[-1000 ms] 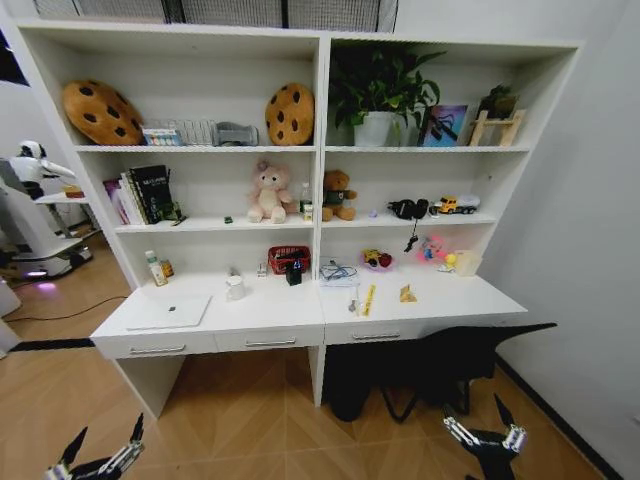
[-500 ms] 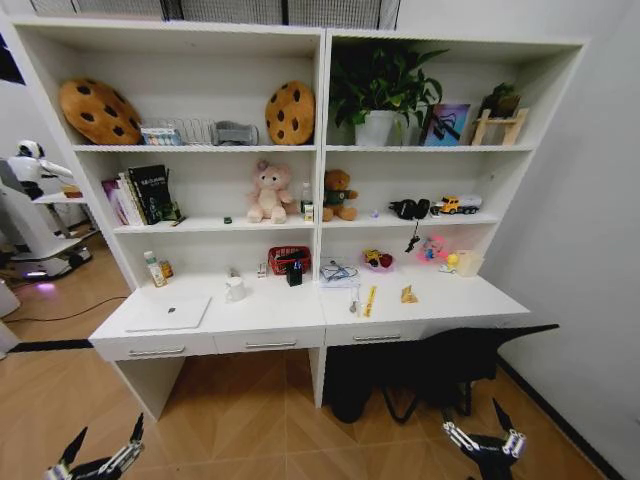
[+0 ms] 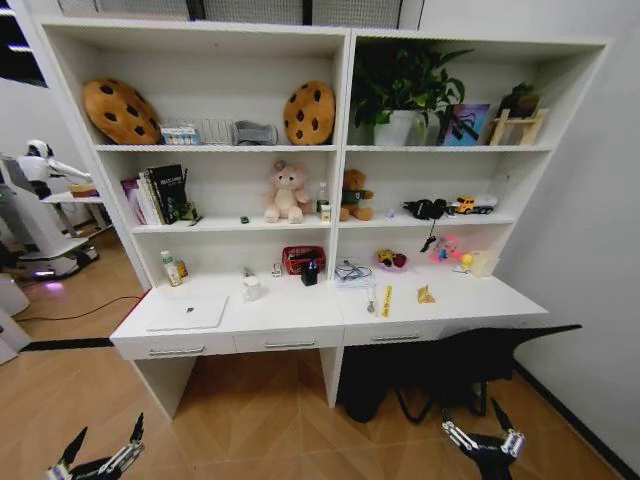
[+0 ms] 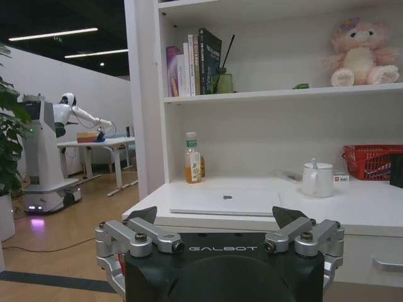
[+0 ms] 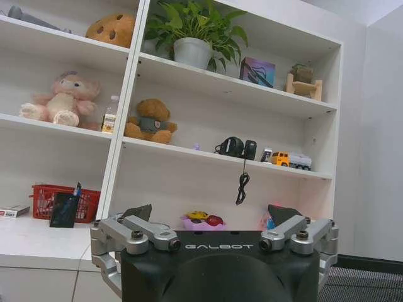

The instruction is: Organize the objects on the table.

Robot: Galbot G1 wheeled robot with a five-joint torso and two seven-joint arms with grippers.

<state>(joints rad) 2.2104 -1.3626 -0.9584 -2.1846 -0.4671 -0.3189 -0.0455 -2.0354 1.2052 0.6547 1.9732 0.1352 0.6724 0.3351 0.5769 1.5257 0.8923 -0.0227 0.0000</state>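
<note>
I see a long white counter (image 3: 300, 310) carrying a flat silver laptop (image 3: 187, 313), a white ceramic mug (image 3: 252, 288), a black pen cup (image 3: 309, 274) and a red mesh basket (image 3: 301, 258); a pink plush bear (image 3: 287, 192) sits above.

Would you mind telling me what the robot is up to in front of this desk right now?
Nothing is being handled yet. The robot faces the table from a distance, with the left gripper and right gripper held higher than the table top, jaws open and empty. On the desk, the laptop lies closed, the white mug stands to the right of it, and the black pen cup sits by the red basket.
</note>
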